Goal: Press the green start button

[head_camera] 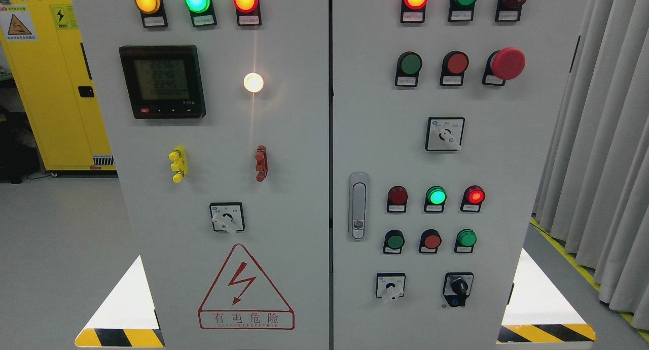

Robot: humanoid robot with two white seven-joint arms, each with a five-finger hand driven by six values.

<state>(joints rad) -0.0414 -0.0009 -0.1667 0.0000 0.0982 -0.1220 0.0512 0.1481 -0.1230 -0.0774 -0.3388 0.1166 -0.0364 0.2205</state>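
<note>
A grey control cabinet fills the head view, with a left door (223, 137) and a right door (507, 152). On the right door an upper row holds a green push button (409, 64), a red push button (457, 63) and a red mushroom stop button (507, 63). A lower row holds a dark green button (395, 241), a red button (432, 241) and a brighter green button (466, 238). Above that row sit three lamps: dark red, lit green (436, 195) and lit red. Neither of my hands nor arms shows in the picture.
The left door carries a digital meter (162, 81), a lit white lamp (253, 82), yellow and red terminals, a rotary switch and a lightning warning sign. A door handle (358, 205) is on the right door. A yellow cabinet (50, 76) stands at left, curtains (603, 137) at right.
</note>
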